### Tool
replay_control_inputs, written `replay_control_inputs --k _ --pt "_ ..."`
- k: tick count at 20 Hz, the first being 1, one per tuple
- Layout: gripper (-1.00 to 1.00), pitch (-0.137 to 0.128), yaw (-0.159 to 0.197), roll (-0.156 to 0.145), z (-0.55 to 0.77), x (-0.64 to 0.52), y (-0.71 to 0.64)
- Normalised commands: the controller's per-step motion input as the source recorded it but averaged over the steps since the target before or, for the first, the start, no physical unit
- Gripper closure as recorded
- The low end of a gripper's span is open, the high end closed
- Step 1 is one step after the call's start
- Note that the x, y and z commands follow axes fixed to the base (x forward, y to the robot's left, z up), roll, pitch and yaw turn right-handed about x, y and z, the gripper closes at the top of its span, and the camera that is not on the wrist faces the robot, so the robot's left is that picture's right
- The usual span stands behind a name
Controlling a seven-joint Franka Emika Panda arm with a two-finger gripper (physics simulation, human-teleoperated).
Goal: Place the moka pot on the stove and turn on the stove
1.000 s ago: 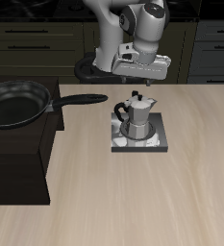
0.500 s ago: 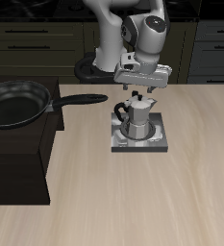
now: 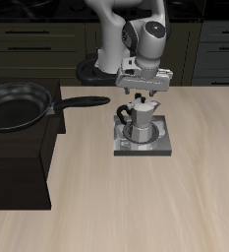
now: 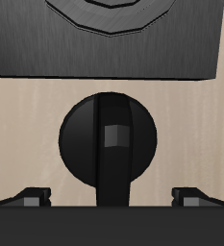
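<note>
Moka pot (image 3: 141, 120) of faceted silver metal sits on the flat grey square stove (image 3: 159, 145). Above its black round knob (image 4: 106, 138), the pincer (image 3: 140, 94) hangs spread, touching nothing.

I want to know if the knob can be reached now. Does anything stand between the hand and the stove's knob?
Nothing visible does. In the wrist view the black knob lies in plain sight between the fingertips of the open hand, with bare table around it. The moka pot already sits on the stove, beside the hand, not under it.
</note>
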Motion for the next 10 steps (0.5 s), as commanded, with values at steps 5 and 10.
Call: replay_control_inputs --k 5,10 --pt "-1.00 0.014 0.007 0.015 -0.28 -0.19 -0.02" --pt "-1.00 0.089 0.010 -0.002 -0.53 0.13 -0.12"
